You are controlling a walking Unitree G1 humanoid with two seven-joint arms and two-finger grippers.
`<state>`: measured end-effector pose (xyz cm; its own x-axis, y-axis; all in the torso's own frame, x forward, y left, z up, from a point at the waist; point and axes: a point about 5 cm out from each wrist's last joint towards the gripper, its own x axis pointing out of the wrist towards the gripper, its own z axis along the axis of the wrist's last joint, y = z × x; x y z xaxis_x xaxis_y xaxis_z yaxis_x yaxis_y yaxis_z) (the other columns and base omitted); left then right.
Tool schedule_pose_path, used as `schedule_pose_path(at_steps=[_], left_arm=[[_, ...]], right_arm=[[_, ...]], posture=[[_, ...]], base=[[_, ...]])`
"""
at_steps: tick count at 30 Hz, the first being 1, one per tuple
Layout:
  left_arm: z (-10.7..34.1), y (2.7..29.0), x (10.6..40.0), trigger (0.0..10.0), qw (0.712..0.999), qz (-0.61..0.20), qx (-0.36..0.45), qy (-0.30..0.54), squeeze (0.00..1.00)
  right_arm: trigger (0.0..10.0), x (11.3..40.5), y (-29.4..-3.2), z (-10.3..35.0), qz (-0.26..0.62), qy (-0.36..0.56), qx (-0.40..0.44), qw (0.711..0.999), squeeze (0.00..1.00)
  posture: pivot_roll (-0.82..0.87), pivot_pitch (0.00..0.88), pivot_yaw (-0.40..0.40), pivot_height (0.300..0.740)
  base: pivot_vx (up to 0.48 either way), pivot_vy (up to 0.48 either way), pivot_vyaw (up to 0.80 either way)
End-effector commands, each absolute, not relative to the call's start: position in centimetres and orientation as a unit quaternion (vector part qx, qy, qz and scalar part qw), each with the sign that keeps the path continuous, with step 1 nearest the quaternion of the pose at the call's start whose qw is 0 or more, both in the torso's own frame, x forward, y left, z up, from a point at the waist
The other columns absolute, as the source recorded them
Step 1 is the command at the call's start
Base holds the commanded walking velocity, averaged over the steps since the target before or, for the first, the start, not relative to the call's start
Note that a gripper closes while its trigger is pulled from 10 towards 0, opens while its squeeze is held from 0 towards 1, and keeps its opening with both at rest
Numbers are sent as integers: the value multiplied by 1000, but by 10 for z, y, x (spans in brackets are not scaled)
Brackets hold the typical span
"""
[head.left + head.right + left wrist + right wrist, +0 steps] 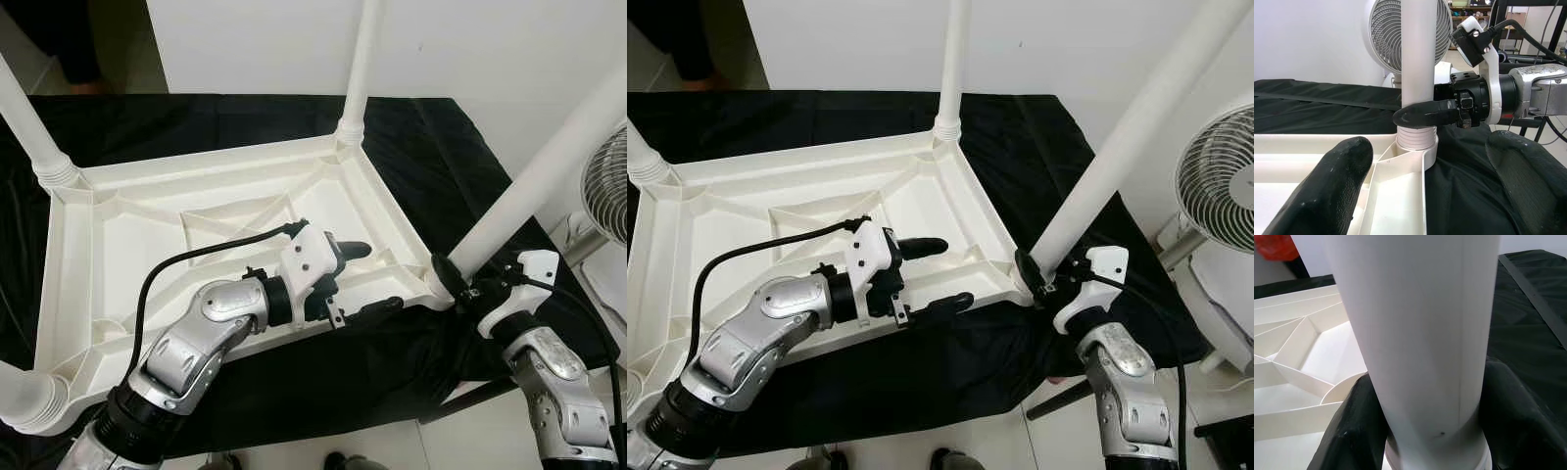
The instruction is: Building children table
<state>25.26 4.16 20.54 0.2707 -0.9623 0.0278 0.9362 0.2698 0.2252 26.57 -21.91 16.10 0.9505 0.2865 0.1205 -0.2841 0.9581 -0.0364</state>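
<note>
Right now I am working over the white plastic children's table top (196,211), which is lying upside down on a black cloth (411,147) with its ribbed underside facing up. My right gripper (453,279) is closing its two black fingers around the base of the white table leg (534,186) at the table top's near right corner, just above the ribbed collar where the leg is meeting its socket; in the right wrist view the leg (1415,333) is sitting between my fingers (1352,431), which are pressing against both of its sides. My left gripper (367,279) is hovering over the near edge of the table top, a little inward from that same corner, with its fingers spread wide apart and holding nothing. Three more legs are standing up at the table top's other corners. A white fan (1215,186) is standing beyond the right side of the table top.
</note>
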Motion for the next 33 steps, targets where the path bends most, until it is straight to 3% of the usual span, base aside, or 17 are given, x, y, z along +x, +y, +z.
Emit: schedule_pose_path(at_steps=[1,14,30,33], left_arm=[[204,38,249,10000,777,-619,84,-78,0],[204,39,249,10000,779,-617,84,-76,0],[204,40,250,10000,780,-616,87,-77,0],[204,40,250,10000,780,-616,87,-77,0]], right_arm=[[10000,266,-223,149,133,-30,0,991,0],[10000,265,-222,147,103,-35,19,994,0],[10000,263,-202,143,16,-34,14,999,0],[10000,263,-196,142,-32,-35,24,999,0]], posture=[[-1,139,-40,740],[6,145,-45,740],[9,142,-43,740],[9,142,-43,740]], base=[[0,0,0],[0,0,0],[0,0,0],[0,0,0]])
